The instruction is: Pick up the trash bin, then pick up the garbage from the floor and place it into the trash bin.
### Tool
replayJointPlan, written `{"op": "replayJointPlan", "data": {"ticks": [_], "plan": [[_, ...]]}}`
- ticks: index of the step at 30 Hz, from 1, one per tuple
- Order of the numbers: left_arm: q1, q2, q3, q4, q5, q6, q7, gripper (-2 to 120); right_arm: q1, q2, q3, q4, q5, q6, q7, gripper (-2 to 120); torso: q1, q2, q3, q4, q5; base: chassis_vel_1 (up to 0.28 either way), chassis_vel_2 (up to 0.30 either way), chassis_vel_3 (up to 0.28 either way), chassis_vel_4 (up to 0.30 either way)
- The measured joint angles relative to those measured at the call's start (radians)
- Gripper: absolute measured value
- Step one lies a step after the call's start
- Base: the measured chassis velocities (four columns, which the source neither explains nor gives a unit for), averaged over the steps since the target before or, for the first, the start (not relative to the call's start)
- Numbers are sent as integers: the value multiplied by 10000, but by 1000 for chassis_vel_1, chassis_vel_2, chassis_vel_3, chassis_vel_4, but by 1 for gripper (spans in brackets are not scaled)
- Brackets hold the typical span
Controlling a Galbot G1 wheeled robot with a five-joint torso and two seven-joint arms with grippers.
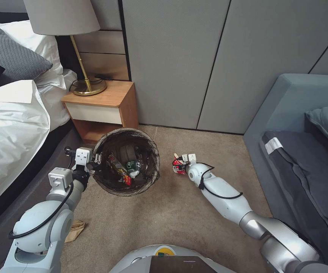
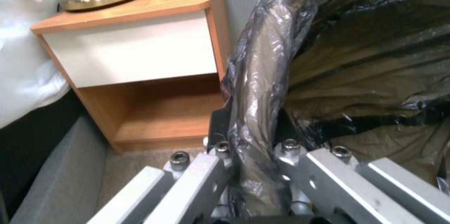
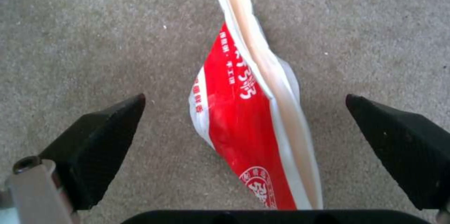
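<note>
A brass lamp (image 1: 84, 57) stands on the wooden nightstand (image 1: 103, 104) beside the bed (image 1: 12, 113).

Bag-lined trash bin (image 1: 126, 162), red wrapper (image 3: 244, 118) beside

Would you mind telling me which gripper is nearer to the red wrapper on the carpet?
Right. The right gripper is over the red wrapper, fingers open on either side of it. The left gripper is off at the trash bin, clamped on its rim.

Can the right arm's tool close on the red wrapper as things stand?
Probably yes. The right tool is open on either side of the red wrapper on the carpet, and nothing else lies between its fingers.
</note>
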Motion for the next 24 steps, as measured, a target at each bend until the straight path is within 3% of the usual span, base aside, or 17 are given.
{"op": "replayJointPlan", "data": {"ticks": [24], "plan": [[2, -42, -40, 61, 32, -24, 15, 0, 465, 645, 430, -1665, -795, 372, -642, 100, 0, 1, 0, 0, 0, 0, 0, 0, 0]]}}
